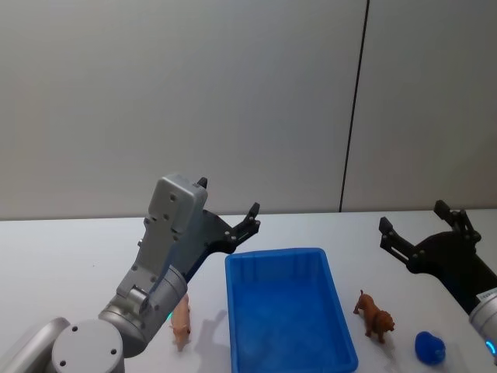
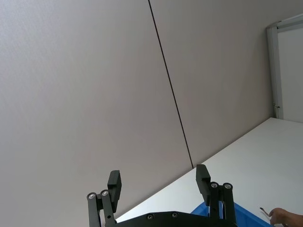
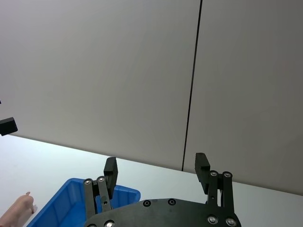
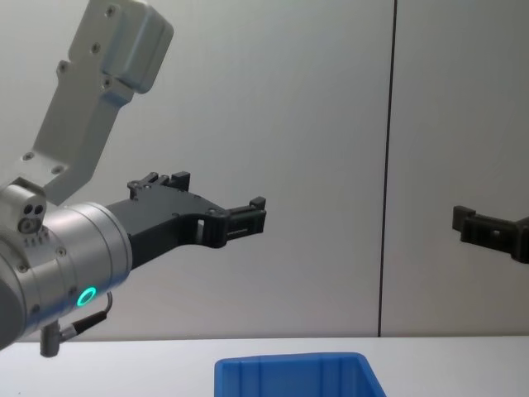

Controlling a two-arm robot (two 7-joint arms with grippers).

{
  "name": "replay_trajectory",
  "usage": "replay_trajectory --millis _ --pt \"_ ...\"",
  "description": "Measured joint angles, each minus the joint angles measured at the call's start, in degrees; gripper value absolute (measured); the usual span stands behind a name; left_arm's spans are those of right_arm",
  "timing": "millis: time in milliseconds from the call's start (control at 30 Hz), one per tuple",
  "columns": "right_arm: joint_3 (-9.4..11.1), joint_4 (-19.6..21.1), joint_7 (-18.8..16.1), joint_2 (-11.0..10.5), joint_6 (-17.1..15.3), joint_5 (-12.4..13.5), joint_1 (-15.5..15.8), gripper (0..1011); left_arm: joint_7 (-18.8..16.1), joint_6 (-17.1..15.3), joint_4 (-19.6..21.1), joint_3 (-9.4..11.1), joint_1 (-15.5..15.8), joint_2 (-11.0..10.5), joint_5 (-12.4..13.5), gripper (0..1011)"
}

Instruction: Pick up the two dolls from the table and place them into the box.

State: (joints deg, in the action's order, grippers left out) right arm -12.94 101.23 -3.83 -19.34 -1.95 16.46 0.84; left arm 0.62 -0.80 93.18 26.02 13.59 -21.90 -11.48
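The blue box (image 1: 276, 255) stands on the white table (image 1: 78, 249) in front of me, with nothing inside it. A pink pig doll (image 1: 181, 322) stands left of the box, half behind my left arm. On the box's right stands a brown dog doll (image 1: 375, 316). My left gripper (image 1: 230, 198) hangs open in the air above the box's far left corner, holding nothing. My right gripper (image 1: 414, 217) is open too, raised beyond the dog doll. In the right wrist view the pig doll (image 3: 19, 210) peeks in beside the box (image 3: 66, 198).
A small blue object (image 1: 429, 347) lies near the table's front right, close to the dog doll. A grey panelled wall (image 1: 233, 93) rises behind the table. Bare tabletop lies behind the box and at far left.
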Motion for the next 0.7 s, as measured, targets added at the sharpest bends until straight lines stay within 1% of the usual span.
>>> replay_trajectory --millis 433,700 --pt "0.0 0.0 0.0 0.0 0.0 0.0 -0.1 1003 0.0 0.0 0.0 0.0 0.0 0.0 0.0 1001" --pt "0.4 -1.1 -0.1 0.2 -1.3 0.0 -1.2 1003 0.0 0.0 0.0 0.0 0.0 0.0 0.0 1001"
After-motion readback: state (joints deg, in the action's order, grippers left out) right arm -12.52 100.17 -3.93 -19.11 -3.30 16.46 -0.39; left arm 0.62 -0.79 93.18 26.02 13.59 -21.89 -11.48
